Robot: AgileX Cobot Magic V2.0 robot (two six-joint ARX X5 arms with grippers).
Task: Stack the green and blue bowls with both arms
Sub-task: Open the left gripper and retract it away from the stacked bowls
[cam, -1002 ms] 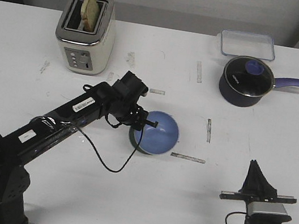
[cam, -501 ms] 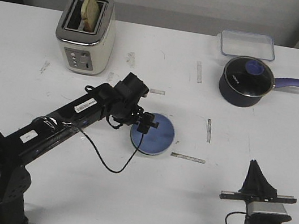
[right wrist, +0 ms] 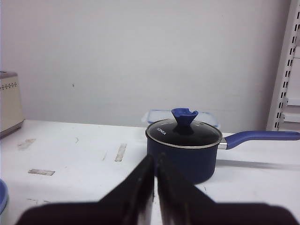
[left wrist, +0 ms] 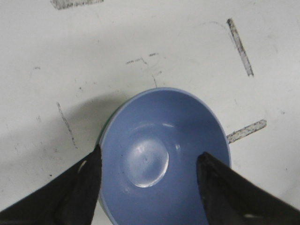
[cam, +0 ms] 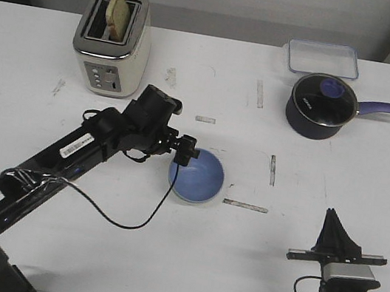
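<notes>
The blue bowl [cam: 198, 176] stands upright on the table's middle. In the left wrist view [left wrist: 161, 164] a thin pale green edge [left wrist: 103, 132] shows under its rim, so the green bowl seems nested beneath it. My left gripper [cam: 186, 152] is open and hovers over the bowl's left rim; its fingers [left wrist: 77, 187] spread above the bowl, holding nothing. My right gripper [cam: 333, 223] is shut and empty, parked at the front right, pointing at the saucepan in the right wrist view [right wrist: 156, 161].
A toaster [cam: 112, 41] with bread stands at the back left. A dark purple saucepan [cam: 321, 106] with a glass lid and a clear container [cam: 322, 59] stand at the back right. Tape marks [cam: 245, 205] lie beside the bowl.
The blue bowl, held tilted in my left gripper before, now sits level on the table. The left gripper has let go, opened and risen.
</notes>
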